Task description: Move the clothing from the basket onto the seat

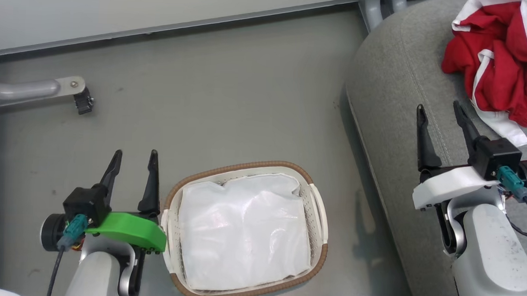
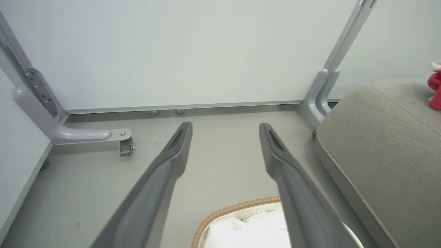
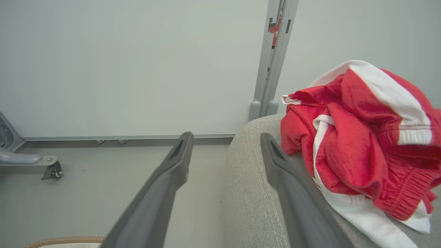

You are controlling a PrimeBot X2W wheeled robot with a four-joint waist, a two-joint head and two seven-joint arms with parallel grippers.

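Right arm (image 1: 490, 260) over seat (image 1: 395, 82), jaws apart

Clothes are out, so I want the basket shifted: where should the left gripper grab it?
On the basket, probably take the left side handle, coming down from above with the open left gripper astride it; that thin upright wall is closest.

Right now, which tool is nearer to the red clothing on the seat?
Right. The right tool is open over the seat, just beside the clothing. The left tool, also open, is far from it, next to the basket on the floor.
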